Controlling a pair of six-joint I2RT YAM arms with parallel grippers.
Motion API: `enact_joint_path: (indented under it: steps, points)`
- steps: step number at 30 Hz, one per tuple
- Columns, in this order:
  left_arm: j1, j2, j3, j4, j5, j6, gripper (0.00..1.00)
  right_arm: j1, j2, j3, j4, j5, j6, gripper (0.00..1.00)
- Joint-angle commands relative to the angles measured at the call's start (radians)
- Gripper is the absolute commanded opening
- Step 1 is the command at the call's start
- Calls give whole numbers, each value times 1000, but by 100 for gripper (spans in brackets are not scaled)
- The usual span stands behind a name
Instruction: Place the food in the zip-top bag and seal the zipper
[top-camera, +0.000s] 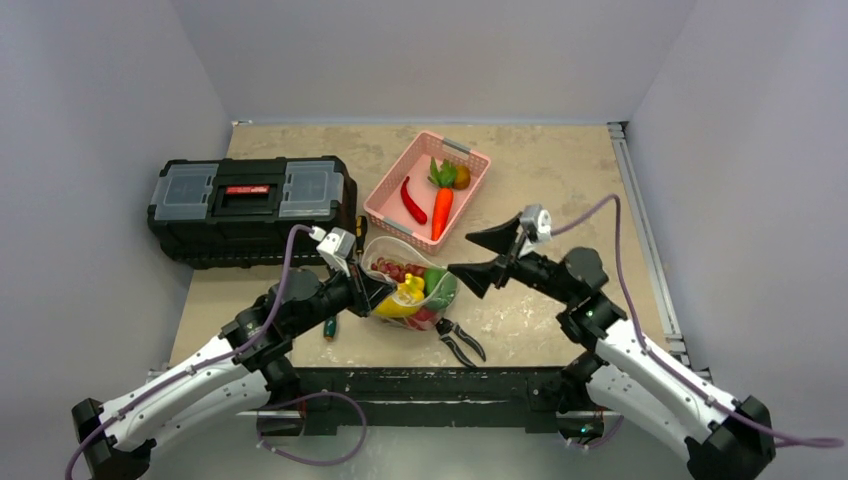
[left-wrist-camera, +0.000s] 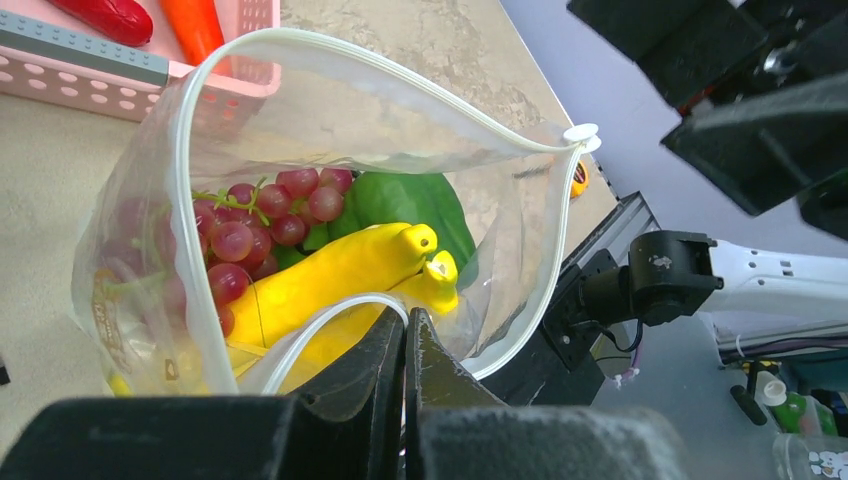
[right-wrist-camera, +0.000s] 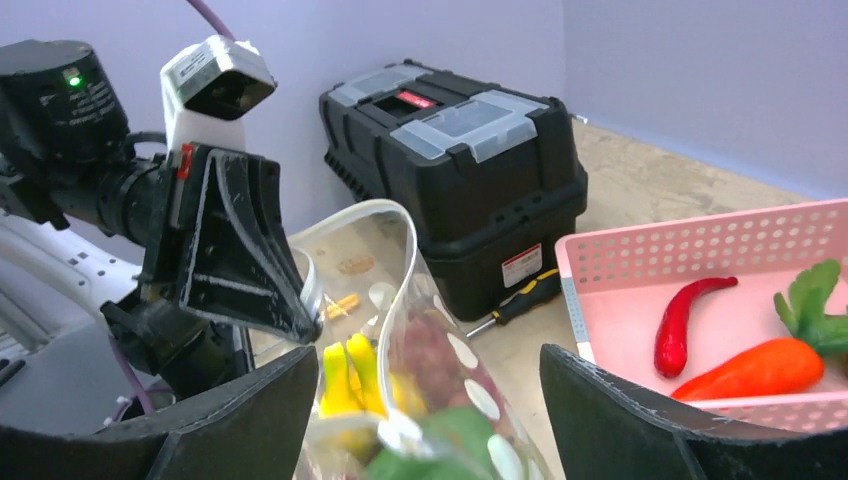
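Observation:
The clear zip-top bag (top-camera: 412, 288) stands open at the table's near middle. Inside it lie a yellow banana (left-wrist-camera: 340, 270), red grapes (left-wrist-camera: 262, 212) and a green pepper (left-wrist-camera: 425, 205). Its zipper (left-wrist-camera: 184, 150) forms a wide pale loop, with a white slider (left-wrist-camera: 581, 133) at the far end. My left gripper (left-wrist-camera: 408, 322) is shut on the near stretch of the zipper rim, on the bag's left side (top-camera: 366, 290). My right gripper (top-camera: 462, 254) stands open just right of the bag; the bag's right end (right-wrist-camera: 400, 300) is just beyond its spread fingers (right-wrist-camera: 250, 410), untouched.
A pink basket (top-camera: 385, 195) behind the bag holds a red chili (right-wrist-camera: 680, 320), a carrot (right-wrist-camera: 760, 370) and a small brown fruit (top-camera: 461, 177). A black toolbox (top-camera: 250, 205) sits at the left. Pliers (top-camera: 460, 340) and a screwdriver (top-camera: 329, 329) lie near the front edge.

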Motion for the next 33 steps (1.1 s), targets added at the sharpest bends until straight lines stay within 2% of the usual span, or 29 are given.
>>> enact_joint_path:
  steps: [1, 8, 14, 17, 25, 33]
  points:
    - [-3, 3, 58, -13, -23, 36, 0, -27, -145, -173, 299, -1, 84, 82]
    - [-3, 3, 77, -48, -41, 51, 0, -50, -177, -266, 330, -76, 91, 82]
    - [-3, 4, 86, -48, -29, 50, 0, -73, -16, -272, 516, -190, 118, 79]
    - [-3, 6, 94, -51, -22, 48, 0, -76, 73, -240, 520, -239, 91, 77]
    - [-3, 3, 107, -64, -9, 57, 0, -80, 148, -210, 577, -233, 79, 76]
    - [-4, 3, 134, -81, -5, 64, 0, -80, 272, -160, 645, -310, 87, 52]
